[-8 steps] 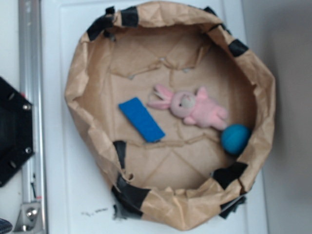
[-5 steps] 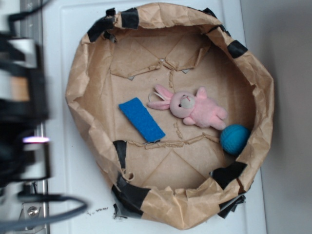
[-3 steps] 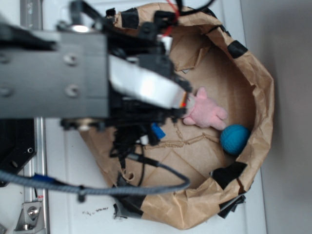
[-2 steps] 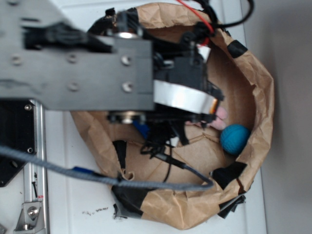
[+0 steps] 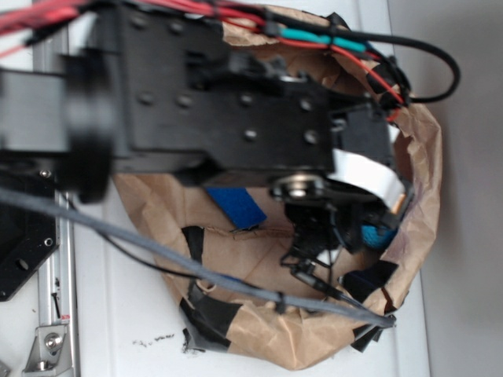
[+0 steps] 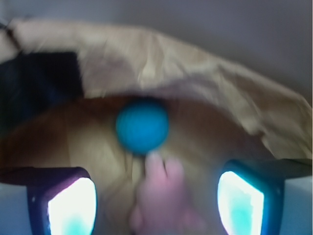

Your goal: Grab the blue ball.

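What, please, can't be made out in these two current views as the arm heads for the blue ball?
- Exterior: the arm covers most of the blue ball; only a sliver shows. The pink plush bunny is wholly hidden, and the blue block is partly hidden.
- Exterior: the gripper itself is partly hidden under the arm.
- Wrist: motion blur smears the ball, the bunny and the paper wall; the fingers are cut off by the bottom edge.

blue ball (image 5: 376, 235) mostly behind arm, wrist view blurred – bunny (image 6: 161, 200) cropped
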